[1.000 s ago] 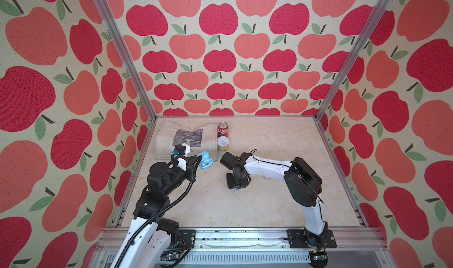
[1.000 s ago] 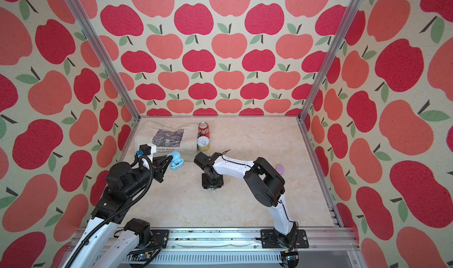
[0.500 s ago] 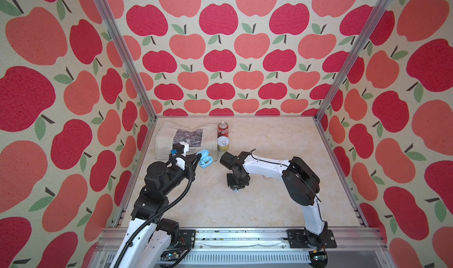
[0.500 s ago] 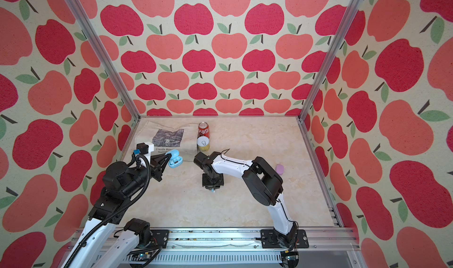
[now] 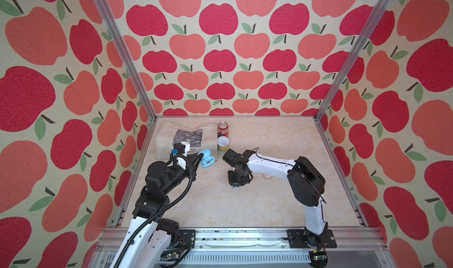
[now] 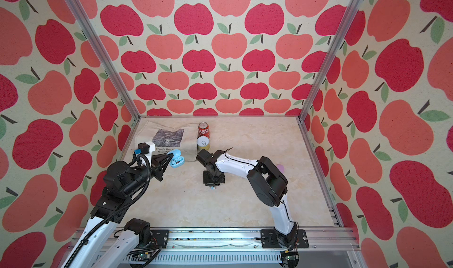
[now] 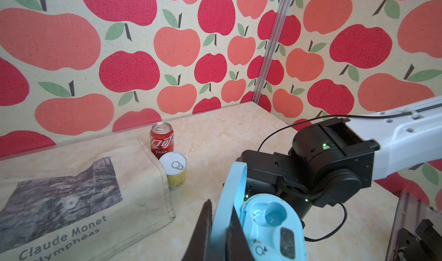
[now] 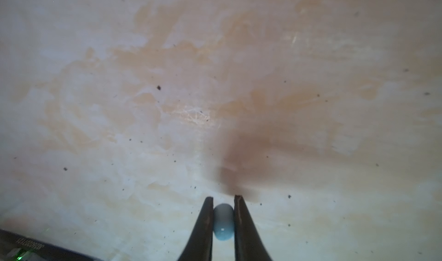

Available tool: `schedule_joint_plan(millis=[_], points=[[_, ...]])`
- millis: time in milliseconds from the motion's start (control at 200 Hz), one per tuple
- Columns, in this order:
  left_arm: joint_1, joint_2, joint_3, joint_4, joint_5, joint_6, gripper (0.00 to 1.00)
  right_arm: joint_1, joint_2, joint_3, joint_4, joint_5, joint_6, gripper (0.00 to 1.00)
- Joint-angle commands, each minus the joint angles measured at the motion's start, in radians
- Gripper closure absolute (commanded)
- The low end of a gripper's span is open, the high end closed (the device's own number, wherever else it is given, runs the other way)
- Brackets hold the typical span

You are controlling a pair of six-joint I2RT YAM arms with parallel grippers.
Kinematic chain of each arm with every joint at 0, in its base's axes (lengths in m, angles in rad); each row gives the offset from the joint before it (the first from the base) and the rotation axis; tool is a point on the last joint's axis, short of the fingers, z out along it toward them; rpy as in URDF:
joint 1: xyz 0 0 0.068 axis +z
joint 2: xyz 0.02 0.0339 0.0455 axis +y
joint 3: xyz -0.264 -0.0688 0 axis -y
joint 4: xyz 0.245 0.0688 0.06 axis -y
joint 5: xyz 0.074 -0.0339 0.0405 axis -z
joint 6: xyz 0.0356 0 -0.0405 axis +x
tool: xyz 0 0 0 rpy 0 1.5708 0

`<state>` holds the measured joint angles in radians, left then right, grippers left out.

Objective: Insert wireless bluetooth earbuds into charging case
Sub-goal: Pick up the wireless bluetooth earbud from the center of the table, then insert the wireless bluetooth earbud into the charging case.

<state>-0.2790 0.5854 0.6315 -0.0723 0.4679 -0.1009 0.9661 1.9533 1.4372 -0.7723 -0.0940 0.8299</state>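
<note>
soda can [image 5: 222,130] behind tin [image 5: 223,143] | both right of bag [image 5: 171,134] | earbud [image 8: 223,220] before tin

You have a flat cream canvas bag [image 5: 166,141] lying at the back left of the beige marble-patterned counter [image 5: 269,205], printed with a grey picture and the words "Claude Monet Nymphéas". Just beside its right hem stand two cans, both upright: a red soda can [image 5: 223,130] nearer the back wall, and a short yellow tin with a silver pull-tab lid [image 5: 223,144] directly in front of it. Close up, the counter shows dark specks and fine scratches. Around you are cream fabric walls printed with red and coral apples [image 5: 220,58], joined by slanting aluminium corner posts [image 5: 122,53]
</note>
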Motion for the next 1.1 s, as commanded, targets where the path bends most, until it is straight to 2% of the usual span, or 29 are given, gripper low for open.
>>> schedule_joint_plan(millis=[0,105,240,480,710,1096], points=[[-0.005,0.032,-0.067,0.192,0.124,-0.002,1.00,-0.071,-0.203,-0.034,0.098,-0.087,-0.086,0.91],[-0.020,0.094,-0.108,0.335,0.194,0.038,1.00,-0.154,-0.342,-0.042,0.135,-0.233,-0.143,0.91],[-0.065,0.205,-0.078,0.383,0.224,0.118,1.00,-0.230,-0.474,-0.008,0.148,-0.402,-0.192,0.91],[-0.121,0.351,-0.023,0.490,0.244,0.133,1.00,-0.227,-0.538,0.014,0.225,-0.601,-0.165,0.89],[-0.173,0.398,0.031,0.497,0.244,0.129,1.00,-0.192,-0.531,0.016,0.265,-0.624,-0.173,0.87],[-0.190,0.397,0.065,0.496,0.242,0.094,1.00,-0.184,-0.522,-0.011,0.239,-0.589,-0.230,0.87]])
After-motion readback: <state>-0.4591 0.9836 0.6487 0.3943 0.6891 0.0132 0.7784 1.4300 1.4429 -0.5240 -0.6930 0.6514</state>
